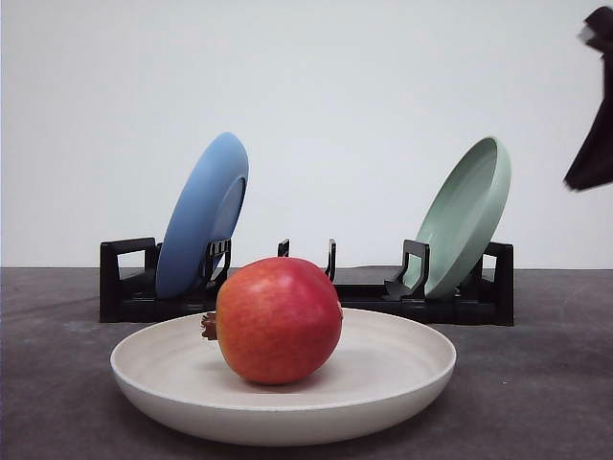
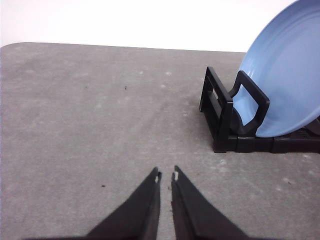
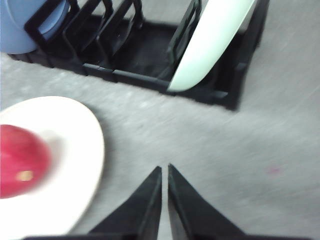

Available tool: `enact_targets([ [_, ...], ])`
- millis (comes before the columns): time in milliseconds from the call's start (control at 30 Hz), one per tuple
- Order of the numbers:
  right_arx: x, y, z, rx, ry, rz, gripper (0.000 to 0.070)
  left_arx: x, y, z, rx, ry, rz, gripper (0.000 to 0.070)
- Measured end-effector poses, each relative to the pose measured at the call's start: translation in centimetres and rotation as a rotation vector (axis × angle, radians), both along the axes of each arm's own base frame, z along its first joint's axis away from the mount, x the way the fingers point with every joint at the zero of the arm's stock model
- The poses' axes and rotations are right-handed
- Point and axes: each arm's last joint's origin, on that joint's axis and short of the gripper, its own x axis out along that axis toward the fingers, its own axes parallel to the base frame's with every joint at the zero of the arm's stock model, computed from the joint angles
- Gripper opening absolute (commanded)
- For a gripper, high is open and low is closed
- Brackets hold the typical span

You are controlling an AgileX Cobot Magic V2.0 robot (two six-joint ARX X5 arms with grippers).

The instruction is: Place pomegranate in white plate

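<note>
The red pomegranate [image 1: 279,320] rests inside the white plate [image 1: 402,369] at the front of the table, its dark crown nub pointing left. In the right wrist view the pomegranate [image 3: 20,161] and white plate [image 3: 82,150] lie off to one side of my right gripper [image 3: 165,169], which is shut and hangs above bare table. A dark piece of the right arm [image 1: 594,115] shows high at the right edge of the front view. My left gripper [image 2: 166,174] is shut over bare grey table, apart from the rack.
A black dish rack [image 1: 124,287] stands behind the white plate. It holds a tilted blue plate [image 1: 203,213] at its left end and a tilted pale green plate [image 1: 466,213] at its right end. The grey table [image 1: 536,383] stretches to both sides.
</note>
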Motion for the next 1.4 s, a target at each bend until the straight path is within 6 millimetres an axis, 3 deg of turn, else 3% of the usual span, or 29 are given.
enact_targets([
  [167,-1.6,-1.3,0.2,-0.097,-0.151,-0.070,0.0015,0.0,0.0,0.0,0.000,0.000,0.000,0.0022],
  [533,-5.3,-4.2,-5.1,-0.142,-0.302,-0.287,0.0015,0.0,0.0,0.0,0.000,0.000,0.000,0.0022],
  [833,-5.3,-4.9,-7.2,-0.099,-0.527,-0.377,0.0016,0.0,0.0,0.0,0.000,0.000,0.000,0.0022],
  [1400,-5.2,-5.0,-7.2,-0.095,-0.547,-0.390,0.0015,0.0,0.0,0.0,0.000,0.000,0.000,0.0022],
])
